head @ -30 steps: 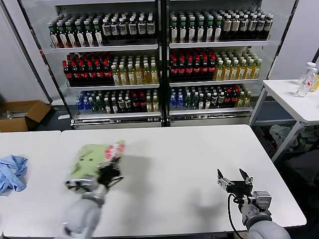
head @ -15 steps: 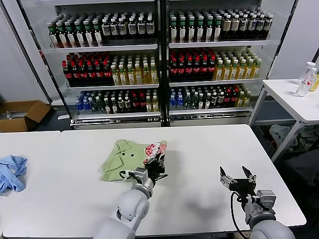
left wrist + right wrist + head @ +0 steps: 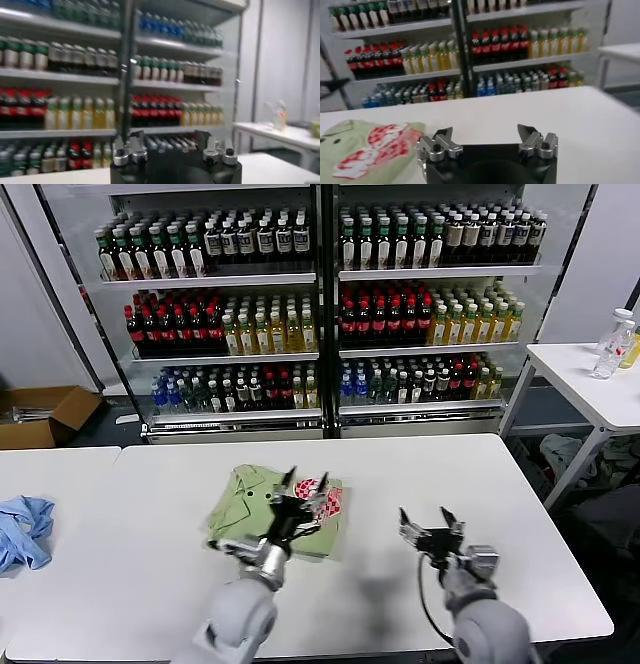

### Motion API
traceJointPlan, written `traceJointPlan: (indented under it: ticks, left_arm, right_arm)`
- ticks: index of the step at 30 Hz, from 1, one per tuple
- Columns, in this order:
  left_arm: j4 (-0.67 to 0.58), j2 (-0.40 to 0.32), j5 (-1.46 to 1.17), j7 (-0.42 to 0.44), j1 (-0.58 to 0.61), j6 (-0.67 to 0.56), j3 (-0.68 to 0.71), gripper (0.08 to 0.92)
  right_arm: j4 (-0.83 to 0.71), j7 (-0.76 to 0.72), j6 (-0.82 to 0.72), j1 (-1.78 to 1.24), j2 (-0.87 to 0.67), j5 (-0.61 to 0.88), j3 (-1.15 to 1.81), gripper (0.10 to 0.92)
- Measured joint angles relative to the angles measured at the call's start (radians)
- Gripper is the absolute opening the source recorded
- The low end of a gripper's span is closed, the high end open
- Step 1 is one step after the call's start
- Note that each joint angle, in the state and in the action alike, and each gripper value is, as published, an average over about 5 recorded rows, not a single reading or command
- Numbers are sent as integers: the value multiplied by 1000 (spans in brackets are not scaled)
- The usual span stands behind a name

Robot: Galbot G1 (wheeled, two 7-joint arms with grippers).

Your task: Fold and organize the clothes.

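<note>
Shirt first: the light green short-sleeved collared shirt of soft fabric [image 3: 250,502] lies folded on the white rectangular table [image 3: 420,474], on its left half, with the red-and-pink print [image 3: 330,499] turned up at the side nearer to the table's middle. In my right wrist view I see the same shirt [image 3: 365,147] flat on the table, and its print faces up.

From the head view, my left gripper [image 3: 298,490] is above the shirt, over the edge of the print. Its dark fingers are spread apart and nothing is between them; I cannot tell if a fingertip touches the fabric. The left wrist view shows the gripper body [image 3: 175,162], part of the white table top, and the shelves and a side table behind.

My right gripper [image 3: 428,522] is over the bare table, to the right of the shirt and apart from it. Its fingers stand wide and hold nothing [image 3: 487,137].

Behind the table stands a glass-door cooler with rows of bottles [image 3: 320,304]. A crumpled blue cloth [image 3: 22,529] lies on the neighbouring table at the far left.
</note>
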Motion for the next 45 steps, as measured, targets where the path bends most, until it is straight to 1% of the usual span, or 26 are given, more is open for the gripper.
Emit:
traceJointPlan:
  ticks: [3, 6, 10, 12, 16, 25, 27, 33, 36, 39, 41, 43, 45]
  left_arm:
    - [-45, 16, -15, -9, 62, -29, -68, 763]
    - [-79, 24, -27, -18, 123, -57, -136, 811]
    - [-112, 29, -38, -27, 197, -89, -212, 822]
    - [-123, 31, -43, -31, 227, -103, -241, 822]
    - [-137, 38, -52, -38, 267, -124, -277, 823]
    - [-150, 45, -61, -48, 309, -146, -309, 823]
    - [-151, 49, -63, -48, 315, -149, -313, 823]
    - [-154, 60, -71, -49, 334, -159, -324, 823]
    - [-158, 61, -72, -47, 342, -162, -325, 823]
    - [-163, 59, -72, -46, 352, -164, -323, 823]
    - [-166, 57, -69, -45, 357, -165, -321, 822]
    - [-170, 54, -66, -43, 362, -166, -318, 823]
    - [-175, 51, -62, -42, 367, -166, -315, 823]
  right_arm:
    - [-79, 20, -3, 80, 42, 6, -72, 823]
    - [-163, 39, -5, 158, 88, 14, -138, 823]
    - [-276, 62, -7, 249, 150, 29, -208, 822]
    - [-327, 74, -9, 286, 177, 37, -234, 808]
    - [-407, 98, -20, 340, 217, 61, -268, 718]
    - [-496, 129, -33, 407, 244, 119, -309, 450]
    - [-507, 129, -31, 418, 239, 123, -314, 381]
    - [-544, 107, -12, 452, 194, 109, -316, 207]
    - [-561, 82, -1, 472, 157, 87, -308, 136]
    - [-572, 45, 12, 491, 112, 55, -298, 110]
    - [-576, 16, 24, 501, 80, 30, -290, 110]
    - [-576, -10, 40, 505, 51, 7, -281, 123]
    - [-571, -29, 60, 504, 26, -14, -271, 161]
